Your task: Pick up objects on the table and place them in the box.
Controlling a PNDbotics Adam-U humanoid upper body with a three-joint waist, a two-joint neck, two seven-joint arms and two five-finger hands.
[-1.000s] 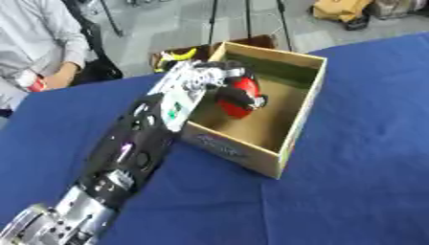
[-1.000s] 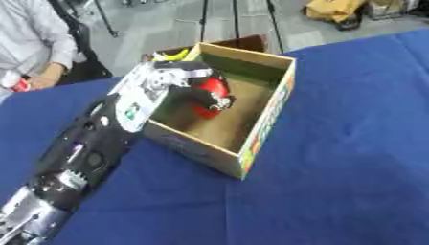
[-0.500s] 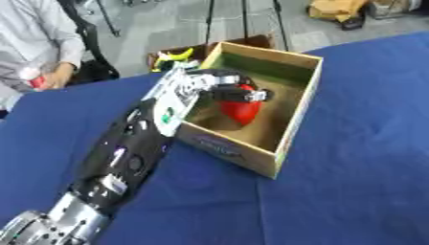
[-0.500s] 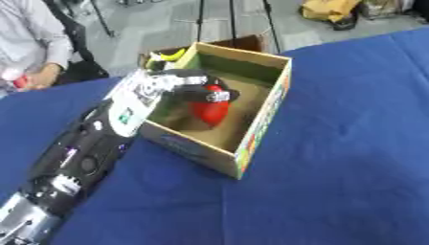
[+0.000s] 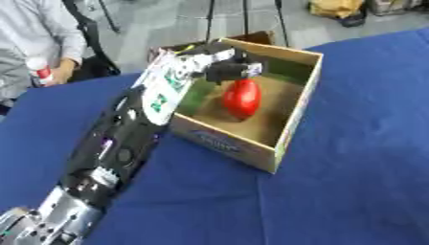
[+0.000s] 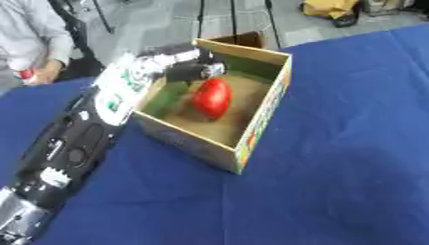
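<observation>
At frame centre, red object rests inside cardboard box; left hand, fingers curled and holding nothing, hovers just above it, apparently post-release.

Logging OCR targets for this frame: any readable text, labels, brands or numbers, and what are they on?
Nothing can be read.
Box: a blue and white printed mark on its near outer wall, blurred.
Box side wall: coloured print, blurred.
Left arm's white cover: green markings, too blurred to read.
Red object in the box: no print visible.
</observation>
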